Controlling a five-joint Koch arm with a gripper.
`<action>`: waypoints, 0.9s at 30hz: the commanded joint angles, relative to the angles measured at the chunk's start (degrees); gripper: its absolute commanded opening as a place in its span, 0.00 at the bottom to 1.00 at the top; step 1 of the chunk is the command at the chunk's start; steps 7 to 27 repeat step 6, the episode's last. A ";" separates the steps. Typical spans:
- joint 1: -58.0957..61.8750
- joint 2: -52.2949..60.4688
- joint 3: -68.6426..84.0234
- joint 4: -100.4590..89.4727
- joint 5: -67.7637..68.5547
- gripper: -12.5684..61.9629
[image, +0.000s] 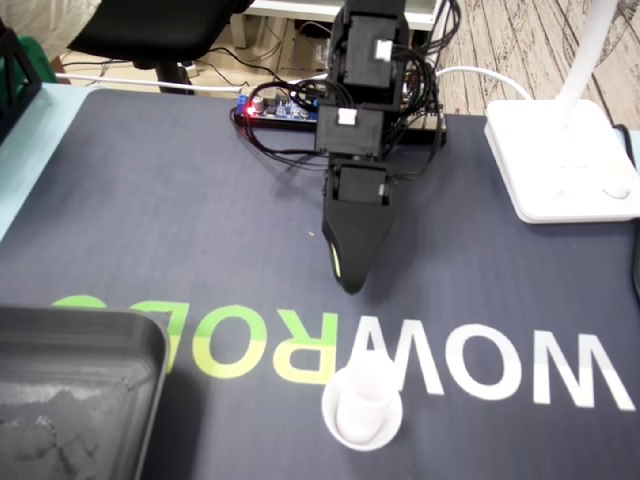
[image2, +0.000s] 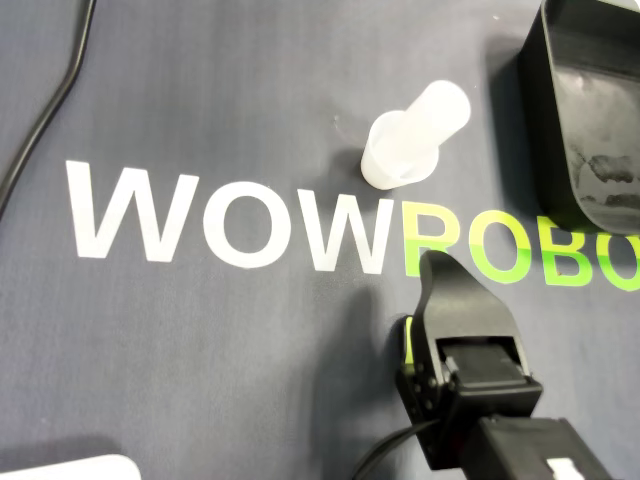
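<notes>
A small white plastic piece (image: 362, 405), a short tube standing in a wider round cup, sits on the dark mat beside the "WOWROBO" lettering. The overhead view shows this white piece (image2: 408, 145) just above the letters. My black gripper (image: 350, 283) points down at the mat, a short way behind the piece and apart from it. Its jaws are partly open along a yellow-green strip, with nothing between them. From overhead the gripper (image2: 432, 264) has its tip at the lettering, below the white piece.
A black tray (image: 90, 325) sits at the near left corner of the fixed view and at the top right overhead (image2: 535, 110). A white lamp base (image: 560, 160) stands at the right. A control board (image: 275, 108) and cables lie behind the arm.
</notes>
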 joint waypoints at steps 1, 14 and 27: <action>0.09 4.04 1.85 0.53 -0.26 0.62; 0.09 4.04 1.85 0.53 -0.26 0.62; 0.09 4.04 1.85 0.53 -0.26 0.62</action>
